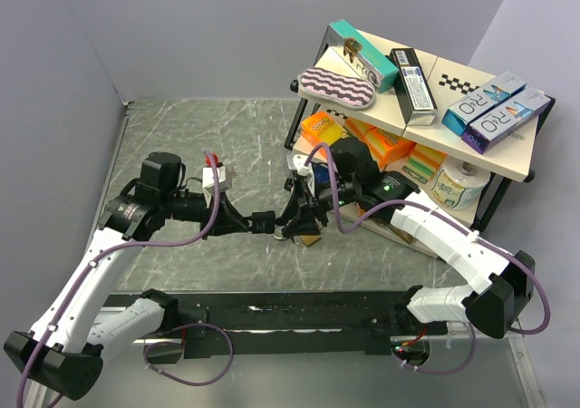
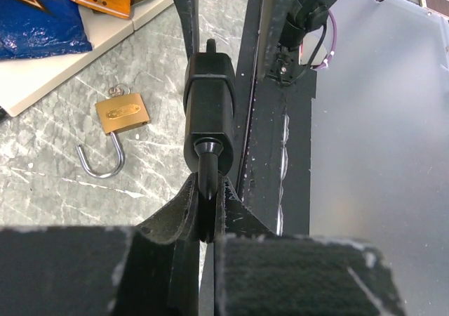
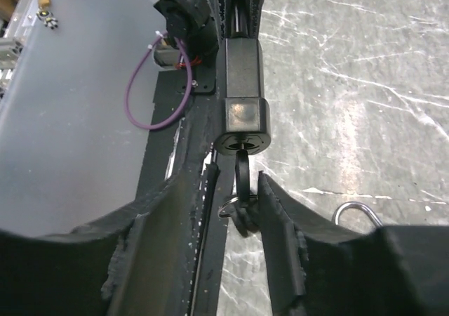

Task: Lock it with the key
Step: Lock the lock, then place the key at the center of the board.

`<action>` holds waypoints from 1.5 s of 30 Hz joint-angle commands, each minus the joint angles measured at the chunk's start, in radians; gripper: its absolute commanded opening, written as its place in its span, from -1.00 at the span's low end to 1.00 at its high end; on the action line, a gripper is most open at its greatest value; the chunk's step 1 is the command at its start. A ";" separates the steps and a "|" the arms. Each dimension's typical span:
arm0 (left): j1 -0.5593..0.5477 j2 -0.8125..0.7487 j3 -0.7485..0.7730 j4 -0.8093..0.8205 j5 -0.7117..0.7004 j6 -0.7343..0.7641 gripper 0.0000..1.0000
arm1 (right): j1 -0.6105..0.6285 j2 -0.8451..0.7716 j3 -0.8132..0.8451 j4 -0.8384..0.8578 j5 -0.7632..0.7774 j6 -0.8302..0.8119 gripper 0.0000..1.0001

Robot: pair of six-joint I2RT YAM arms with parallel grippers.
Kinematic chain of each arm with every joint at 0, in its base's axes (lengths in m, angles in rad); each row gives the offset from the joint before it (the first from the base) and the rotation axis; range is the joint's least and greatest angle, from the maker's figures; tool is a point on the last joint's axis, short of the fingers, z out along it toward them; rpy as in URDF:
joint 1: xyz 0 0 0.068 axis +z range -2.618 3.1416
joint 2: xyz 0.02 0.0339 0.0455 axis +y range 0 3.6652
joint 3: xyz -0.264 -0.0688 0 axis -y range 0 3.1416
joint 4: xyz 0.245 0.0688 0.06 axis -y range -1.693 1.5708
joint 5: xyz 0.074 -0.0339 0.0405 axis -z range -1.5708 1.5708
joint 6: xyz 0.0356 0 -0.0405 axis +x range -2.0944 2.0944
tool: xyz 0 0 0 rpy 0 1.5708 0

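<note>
The only writing that reads clearly is "RIO", printed on a blue box (image 1: 478,100) and a purple box (image 1: 507,120) lying side by side on the top of the shelf rack (image 1: 507,168) at the desk's far right corner. A black carton (image 1: 412,80) beside them carries white print too small to read. The orange packets (image 1: 324,129) on the lower shelf are also too small to read.

The black lock (image 2: 209,109) is held in the air over the middle of the desk, toward the near edge, level between the two arms. The left gripper (image 2: 208,214) is clamped on the thin stem at one end of it. At the other end the key (image 3: 242,179) sits in the keyhole, a small ring hanging from its black head. The right gripper (image 3: 235,189) has its jaws apart with one finger on either side of the key head. Neither finger is pressing on it, though the one toward the bare desk is very close.

A brass padlock (image 2: 123,112) lies flat on the desk just beside the grippers, toward the rack. Its shackle (image 2: 102,163) is swung open, and the oval stamp on its face is illegible.
</note>
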 commanded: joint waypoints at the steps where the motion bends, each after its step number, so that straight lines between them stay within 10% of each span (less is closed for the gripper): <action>1: 0.003 -0.022 0.051 0.081 0.079 0.004 -0.98 | -0.004 0.013 0.035 0.024 0.002 -0.015 -0.03; 6: 0.003 -0.022 0.040 0.112 0.065 -0.028 -0.98 | -0.004 0.027 0.038 0.035 0.019 -0.005 -0.34; 10: 0.003 -0.031 0.042 0.104 0.053 -0.025 -0.98 | -0.009 0.020 0.032 0.003 0.043 -0.034 -1.00; 26: 0.063 -0.021 0.086 0.046 0.045 0.038 -0.98 | -0.148 -0.129 -0.100 -0.172 0.026 -0.182 -1.00; 35: 0.377 0.079 -0.012 0.509 -0.081 -0.616 -0.98 | -0.015 -0.047 -0.115 0.050 0.222 -0.068 -1.00; 45: 0.682 0.197 -0.010 0.525 -0.134 -0.778 -0.98 | 0.155 0.344 0.140 0.148 0.428 0.128 -1.00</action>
